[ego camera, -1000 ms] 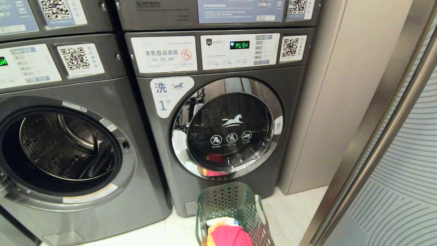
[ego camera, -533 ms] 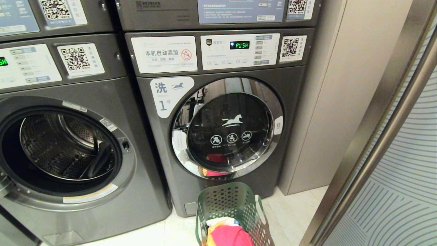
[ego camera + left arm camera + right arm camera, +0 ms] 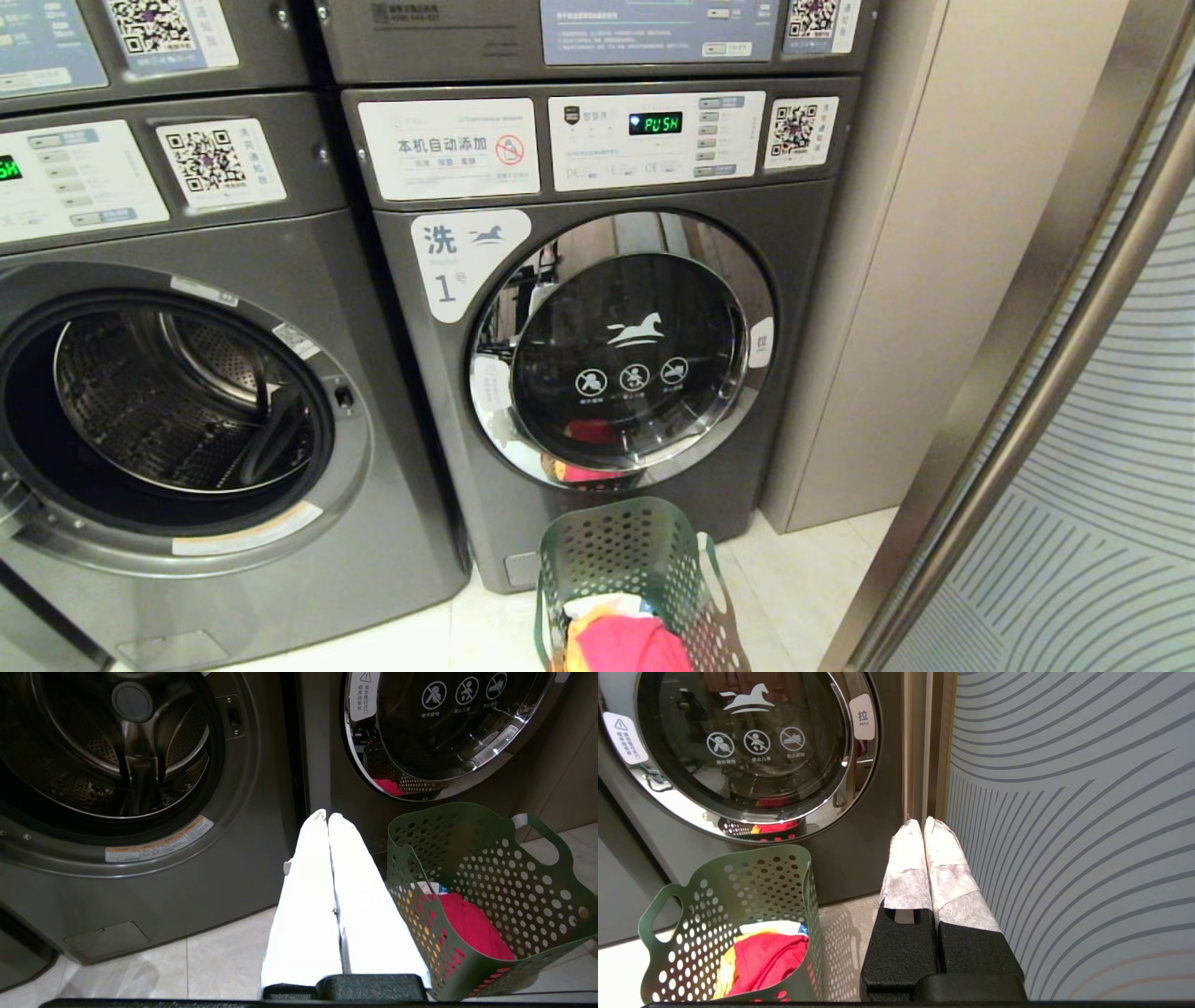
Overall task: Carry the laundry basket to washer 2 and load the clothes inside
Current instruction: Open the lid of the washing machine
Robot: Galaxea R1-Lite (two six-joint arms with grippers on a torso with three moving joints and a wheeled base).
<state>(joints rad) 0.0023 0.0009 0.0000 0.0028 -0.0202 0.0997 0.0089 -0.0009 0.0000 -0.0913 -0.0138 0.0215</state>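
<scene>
The laundry basket (image 3: pixel 644 579) sits on the pale tiled floor (image 3: pixel 803 579), right in front of the grey washer labelled 1 (image 3: pixel 597 336), whose chrome-ringed door is shut and mirrors the basket's rim and a patch of pink-red; inside the basket lie the clothes (image 3: pixel 621 639), pink-red on top with yellow-orange and white peeking at the edges; to the left stands another grey washer (image 3: pixel 187 411) with its door open and the steel drum (image 3: pixel 168 401) bare to view, no number label showing on it, so whether that one is washer 2 cannot be told; the left tool (image 3: pixel 328 816) hangs low over the floor between the two machines, just left of the basket, white-wrapped fingers (image 3: pixel 308 896) pressed together and holding nothing; the right tool (image 3: pixel 922 823) hangs to the right of the basket, near the striped panel (image 3: pixel 1064 812), its padded fingers likewise closed on nothing; neither arm shows in the head view.
</scene>
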